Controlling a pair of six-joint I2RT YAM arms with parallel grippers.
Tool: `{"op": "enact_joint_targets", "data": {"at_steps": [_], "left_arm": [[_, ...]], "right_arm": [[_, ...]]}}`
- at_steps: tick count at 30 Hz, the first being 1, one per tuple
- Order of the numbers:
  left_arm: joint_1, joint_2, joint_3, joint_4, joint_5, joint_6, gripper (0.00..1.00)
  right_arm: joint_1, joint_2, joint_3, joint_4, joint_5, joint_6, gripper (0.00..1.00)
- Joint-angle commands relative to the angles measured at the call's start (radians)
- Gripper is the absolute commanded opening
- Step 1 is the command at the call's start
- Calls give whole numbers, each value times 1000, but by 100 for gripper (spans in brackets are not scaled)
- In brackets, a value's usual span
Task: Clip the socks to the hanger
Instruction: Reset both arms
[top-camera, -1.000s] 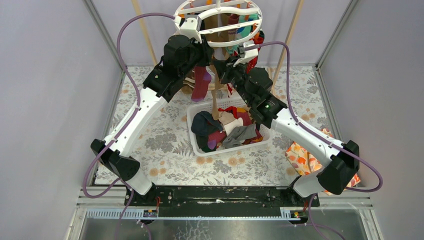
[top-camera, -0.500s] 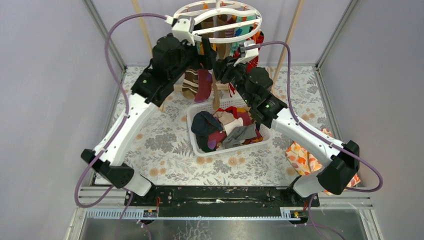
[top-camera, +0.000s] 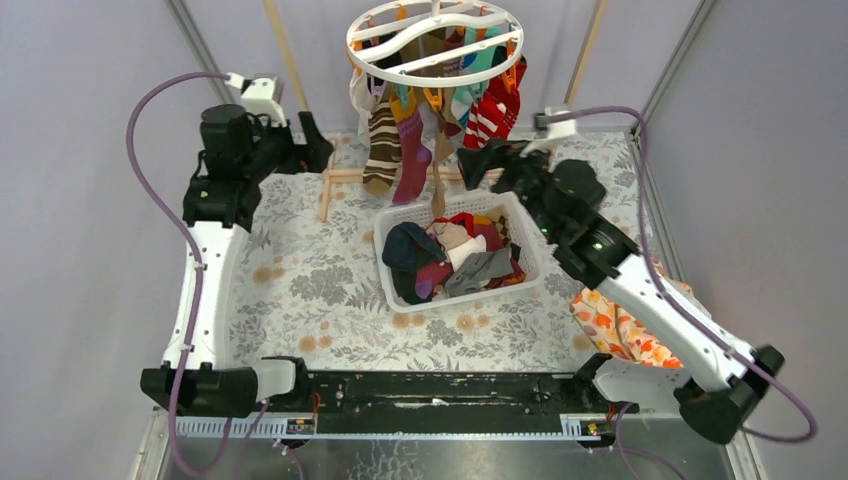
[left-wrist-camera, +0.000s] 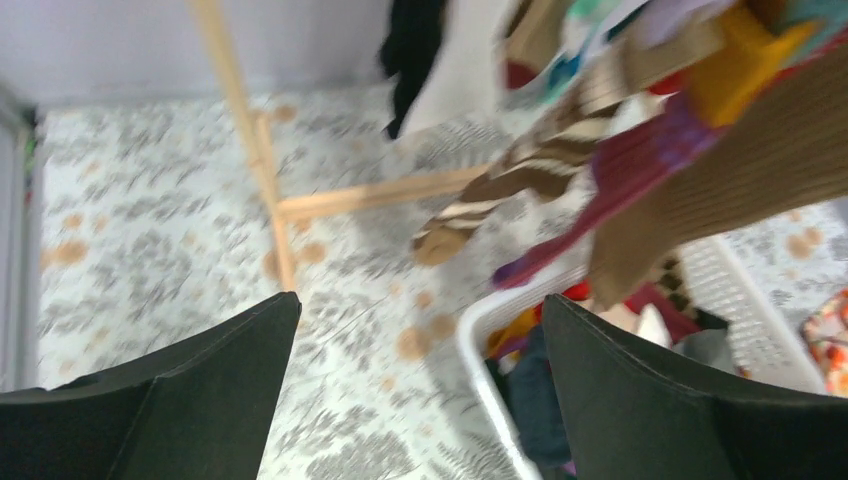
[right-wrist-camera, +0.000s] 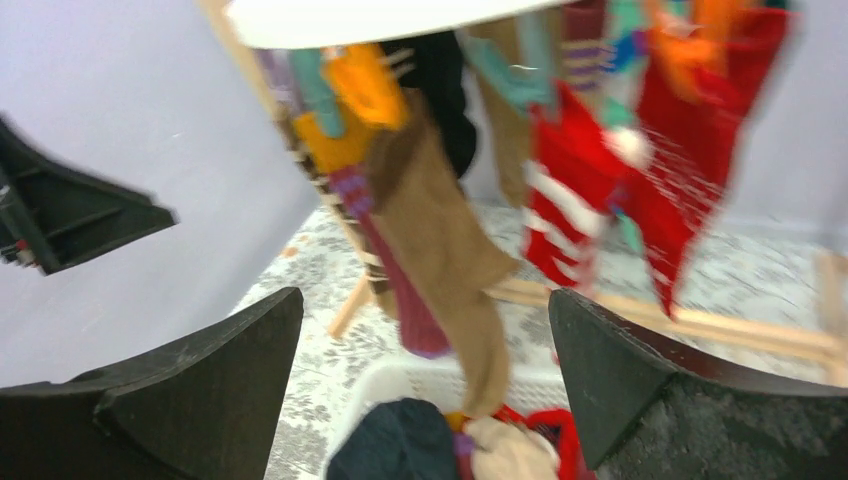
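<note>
Both my claws are spread wide and hold nothing: the left claw (left-wrist-camera: 420, 300) and the right claw (right-wrist-camera: 425, 295) each show a broad gap between dark fingers in their own wrist views. From above, the left claw sits out to the left of the hanger (top-camera: 435, 40), by the wooden rack (top-camera: 340, 178). The right claw sits close to the hanging socks (top-camera: 420, 140) on their right side, near the far edge of the basket (top-camera: 387, 285). Neither touches a sock. The one hanger, a white ring, hangs over the far end of the table (top-camera: 300, 290).

Only the top view shows the whole ring and the pile of loose socks (top-camera: 450, 255) in the one basket. My left wrist view, blurred, shows the striped sock (left-wrist-camera: 500, 190), the magenta sock (left-wrist-camera: 600, 190) and the tan sock (left-wrist-camera: 740, 170) side by side. The right wrist view adds the red-and-white sock (right-wrist-camera: 570, 200) and the orange and teal clips (right-wrist-camera: 365, 85). That makes four hung socks I can name, with more behind them too bunched to count
</note>
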Motion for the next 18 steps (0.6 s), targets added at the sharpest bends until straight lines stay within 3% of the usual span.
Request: {"op": "enact_joint_targets", "data": {"at_steps": [1,4,9,14,18], "left_arm": [[170,-24,-128,-3,140,105,98],[262,-29,-297,145,150,89,98],[273,-8,-601,463,97,107,98],[271,53,-810,771,66,108,99],[264,103,-928,1020,62,84,99]], "right_arm": [[-143,-187,-163,-108,71,86,100],[-285,-283,-331,-113,106,143,100],[-522,-288,-560,-58,163,255,100],[-553,-277,-823,261,507,172,100],[-587,-168,-907,435,613,97,100]]}}
